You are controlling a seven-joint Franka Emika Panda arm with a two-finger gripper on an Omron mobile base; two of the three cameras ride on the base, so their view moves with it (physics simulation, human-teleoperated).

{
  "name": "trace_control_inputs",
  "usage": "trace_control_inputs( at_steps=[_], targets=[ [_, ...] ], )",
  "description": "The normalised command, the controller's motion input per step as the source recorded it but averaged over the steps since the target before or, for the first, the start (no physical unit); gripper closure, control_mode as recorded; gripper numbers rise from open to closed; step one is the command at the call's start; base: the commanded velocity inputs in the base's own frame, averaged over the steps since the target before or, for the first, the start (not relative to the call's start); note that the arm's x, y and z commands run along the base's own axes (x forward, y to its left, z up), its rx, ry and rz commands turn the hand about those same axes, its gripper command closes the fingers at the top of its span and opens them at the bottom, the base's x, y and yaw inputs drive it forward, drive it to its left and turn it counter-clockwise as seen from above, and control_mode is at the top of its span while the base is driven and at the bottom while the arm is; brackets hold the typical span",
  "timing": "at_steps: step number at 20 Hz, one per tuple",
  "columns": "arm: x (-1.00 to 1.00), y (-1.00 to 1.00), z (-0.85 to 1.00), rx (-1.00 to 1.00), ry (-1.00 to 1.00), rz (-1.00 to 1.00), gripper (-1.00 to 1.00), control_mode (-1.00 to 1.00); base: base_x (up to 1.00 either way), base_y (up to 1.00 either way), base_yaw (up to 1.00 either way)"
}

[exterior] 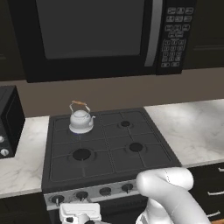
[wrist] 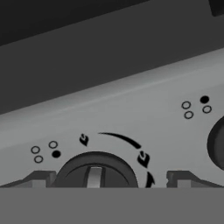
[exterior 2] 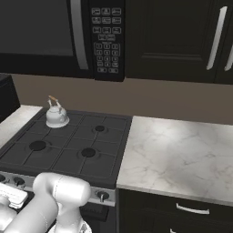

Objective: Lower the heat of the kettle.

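In the hand view we see our pincer (wrist: 109,180) with its two dark fingertips (wrist: 38,179) spread apart, one on each side of a round dark stove knob (wrist: 95,171), not touching it. The knob sits on the grey control panel (wrist: 131,105) at the front edge of the stove, with a curved flame scale printed above it and small burner dots to either side. A second knob (wrist: 217,144) shows at the right edge of that view.

From the left base view, the hand (exterior: 80,214) hangs low in front of the panel's left end, below the row of knobs (exterior: 81,195).

The kettle (exterior: 81,119) stands upright on the rear left burner of the black stove (exterior: 148,151), near the back left corner of the cooktop, well apart from our pincer. In the right base view it sits at the same far left corner (exterior 2: 56,114).

A marble counter (exterior 2: 182,154) flanks the stove, and a microwave (exterior: 87,35) hangs above.
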Motion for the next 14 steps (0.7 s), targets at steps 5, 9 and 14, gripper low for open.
trace_control_inputs(
  at_steps=[5,9,14],
  targets=[
    [0.01,0.00,0.00,0.00,-0.03,0.01,-1.00,-1.00,0.00,0.00,0.00],
    [0.00,0.00,0.03,0.00,-0.04,0.00,1.00,-1.00,0.00,0.00,0.00],
    [0.01,0.00,0.05,0.00,-0.04,0.00,1.00,-1.00,0.00,0.00,0.00]
  ],
)
